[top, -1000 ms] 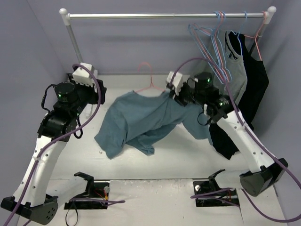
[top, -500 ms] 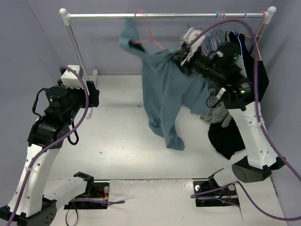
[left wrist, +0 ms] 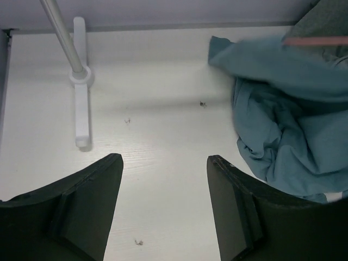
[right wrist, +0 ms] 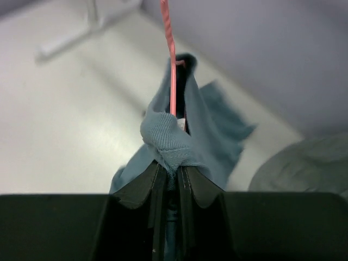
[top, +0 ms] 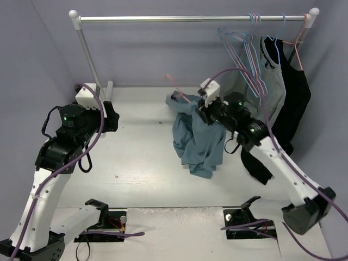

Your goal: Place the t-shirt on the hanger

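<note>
- t-shirt [top: 198, 138], from above: half a second ago it hung high by the rail [top: 190, 18]; now it is down again, hanging bunched from the right claw, right of the middle, no longer spread flat as it was a second ago.
- From above, the hanger [top: 175, 87] pokes up and to the left out of the top of the bunch, its pink hook free in the air and off the rail.
- From above, the right claw [top: 202, 106] has come down with the shirt and sits at the upper edge of the bunch. The left claw [top: 107, 116] is well apart from the cloth on the left side of the table, about where it was before.
- Left wrist view: the left claw [left wrist: 163, 160] stands wide apart over bare table and holds nothing. The t-shirt [left wrist: 288, 109] hangs crumpled at the right, a bit of pink hanger [left wrist: 315, 41] across its top. The rack post [left wrist: 62, 35] and its white foot [left wrist: 81, 109] are at the left.
- Right wrist view: the right claw [right wrist: 171, 171] is pressed together on a folded knot of the t-shirt [right wrist: 168, 136]. The hanger [right wrist: 169, 54] wire rises straight out of that knot; whether the fingers also pinch the wire is hidden by the cloth.
</note>
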`<state>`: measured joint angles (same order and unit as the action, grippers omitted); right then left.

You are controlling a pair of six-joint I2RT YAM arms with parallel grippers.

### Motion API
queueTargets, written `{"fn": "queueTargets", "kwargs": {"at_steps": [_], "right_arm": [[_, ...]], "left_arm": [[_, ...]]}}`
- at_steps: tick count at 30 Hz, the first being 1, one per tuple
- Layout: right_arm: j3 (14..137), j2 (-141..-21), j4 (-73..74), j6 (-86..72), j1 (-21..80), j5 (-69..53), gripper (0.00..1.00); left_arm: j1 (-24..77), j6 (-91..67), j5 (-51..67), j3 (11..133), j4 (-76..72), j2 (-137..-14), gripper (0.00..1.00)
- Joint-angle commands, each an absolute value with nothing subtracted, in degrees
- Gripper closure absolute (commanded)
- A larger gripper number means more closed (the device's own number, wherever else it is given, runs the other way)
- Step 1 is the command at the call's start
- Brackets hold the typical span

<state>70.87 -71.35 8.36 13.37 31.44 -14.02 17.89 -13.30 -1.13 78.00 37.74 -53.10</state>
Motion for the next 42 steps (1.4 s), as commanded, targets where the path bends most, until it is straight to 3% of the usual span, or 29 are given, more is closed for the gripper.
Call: {"fn": "queueTargets", "kwargs": {"at_steps": [1, 18, 42], "right_arm": [[72.6, -65.5, -12.2, 11.1, 31.5, -8.1, 1.0], [82.7, -76.0, -32.9, 6.8, 28.7, 5.8, 1.0], [91.0, -88.8, -32.9, 6.4, 22.9, -1.2, 1.0]], "left_arm": [[17.7, -16.2, 0.0, 77.7, 36.9, -52.0, 0.37], [17.7, -17.7, 0.0, 75.9, 38.7, -49.9, 0.37], [17.7, -16.4, 0.0, 74.7, 38.7, -50.7, 0.37]]}}
